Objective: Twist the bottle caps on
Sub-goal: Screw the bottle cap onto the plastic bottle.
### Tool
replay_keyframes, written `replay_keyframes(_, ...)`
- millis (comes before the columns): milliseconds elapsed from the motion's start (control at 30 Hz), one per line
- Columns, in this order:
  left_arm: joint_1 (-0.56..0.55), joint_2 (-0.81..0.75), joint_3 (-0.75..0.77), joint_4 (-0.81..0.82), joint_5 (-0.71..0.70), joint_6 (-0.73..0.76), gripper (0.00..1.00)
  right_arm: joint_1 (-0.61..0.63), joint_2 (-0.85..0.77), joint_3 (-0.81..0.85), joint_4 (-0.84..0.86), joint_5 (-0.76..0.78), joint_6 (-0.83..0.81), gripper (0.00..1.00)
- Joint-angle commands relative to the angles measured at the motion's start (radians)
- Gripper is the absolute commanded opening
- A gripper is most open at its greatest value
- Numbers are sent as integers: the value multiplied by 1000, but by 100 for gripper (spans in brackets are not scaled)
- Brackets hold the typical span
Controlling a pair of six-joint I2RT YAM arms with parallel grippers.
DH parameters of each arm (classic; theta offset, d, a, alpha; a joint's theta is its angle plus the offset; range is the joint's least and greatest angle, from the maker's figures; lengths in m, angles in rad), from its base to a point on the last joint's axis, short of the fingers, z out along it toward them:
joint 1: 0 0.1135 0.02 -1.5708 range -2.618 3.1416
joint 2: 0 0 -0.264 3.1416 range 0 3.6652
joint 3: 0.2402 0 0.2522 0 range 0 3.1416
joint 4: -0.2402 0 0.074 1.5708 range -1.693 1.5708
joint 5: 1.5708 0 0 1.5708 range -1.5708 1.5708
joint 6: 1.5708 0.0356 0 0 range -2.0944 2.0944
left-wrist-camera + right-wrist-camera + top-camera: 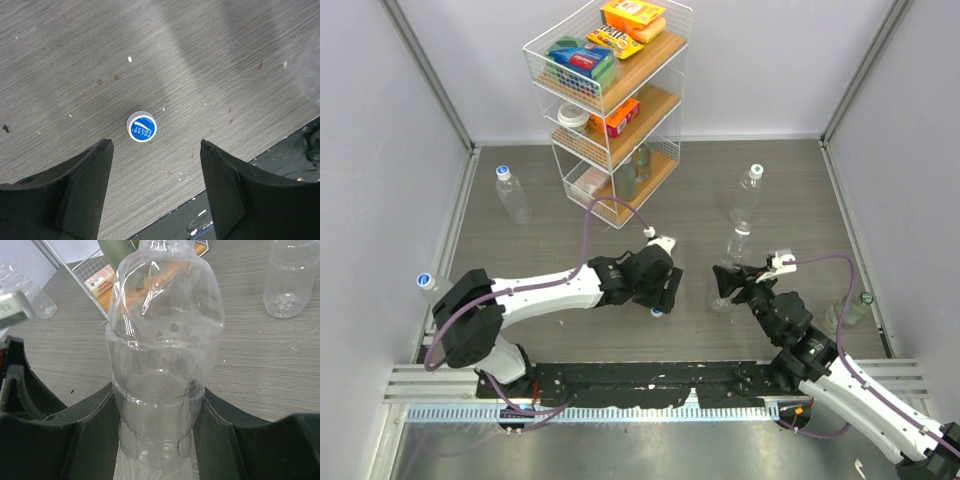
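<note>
Top: L gripper (pixel 658 290) just above cap (pixel 658 312) on table (pixel 800 200), R gripper (pixel 731 285) near; L wrist: jaws wide, empty, cap (pixel 142 126) ahead of gap, so centre, lower, close evenly; R wrist: jaws clamped round bottle (pixel 162 340) low on body, hold firm w/o crushing

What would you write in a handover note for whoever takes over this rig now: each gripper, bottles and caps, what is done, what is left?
Left gripper: open, poised over a loose blue-topped cap on the table, not touching it.
Right gripper: shut on an upright clear bottle; its neck looks uncapped.
Done: the far-left bottle, left-wall bottle and far-right bottle appear capped.
Left: grasp the cap, screw it onto the held bottle; check the right-wall bottle.
</note>
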State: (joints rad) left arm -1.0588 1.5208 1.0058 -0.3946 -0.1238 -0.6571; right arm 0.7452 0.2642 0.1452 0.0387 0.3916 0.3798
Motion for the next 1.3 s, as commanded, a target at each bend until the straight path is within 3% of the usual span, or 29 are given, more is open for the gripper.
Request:
replay_keyframes(0,-20,55,53,-73,-66,16,72,5,-22,37,24,35,19,1)
replay_keyframes(233,-18,110,57,-75,-73,-7,64,5,-39,31,26,27,22,1)
replay_keyframes(1267,-18,206,86,-39,-34,-7,51,5,-42,37,1,18,22,1)
